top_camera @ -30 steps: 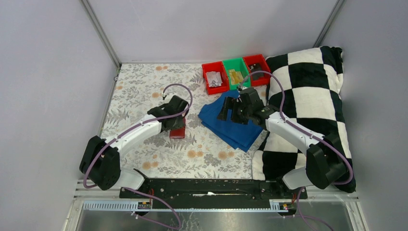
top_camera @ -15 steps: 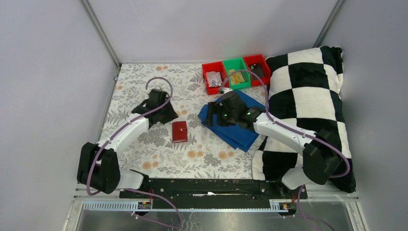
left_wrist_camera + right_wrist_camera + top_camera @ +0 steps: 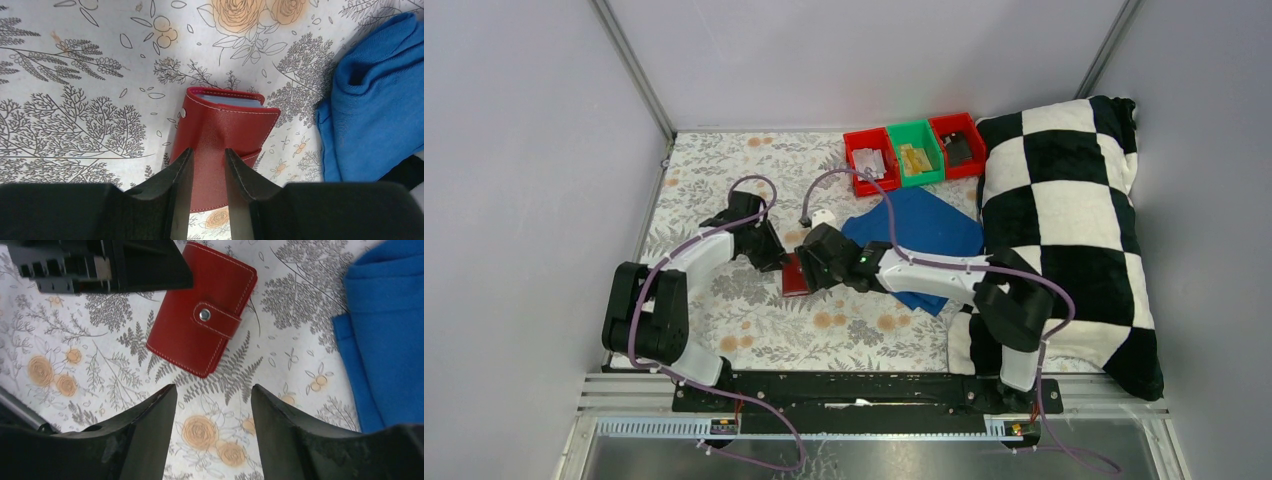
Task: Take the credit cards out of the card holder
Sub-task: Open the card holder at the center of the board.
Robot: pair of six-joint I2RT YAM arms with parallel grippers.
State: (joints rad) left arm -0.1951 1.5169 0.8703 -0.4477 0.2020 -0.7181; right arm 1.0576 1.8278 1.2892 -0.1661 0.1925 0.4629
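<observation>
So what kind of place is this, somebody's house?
Probably a robot test booth, not a house: bare grey walls, a left arm and right arm bolted to one rail, and bins and a pillow set out on a flowery cloth.

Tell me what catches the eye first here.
The red card holder lies snapped shut in the middle of the floral table, the left gripper and right gripper open right by it. A big checkered pillow fills the right side, a blue cloth beside it.

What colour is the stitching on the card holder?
White, running along the edges of the red card holder; it shows best in the right wrist view.
</observation>
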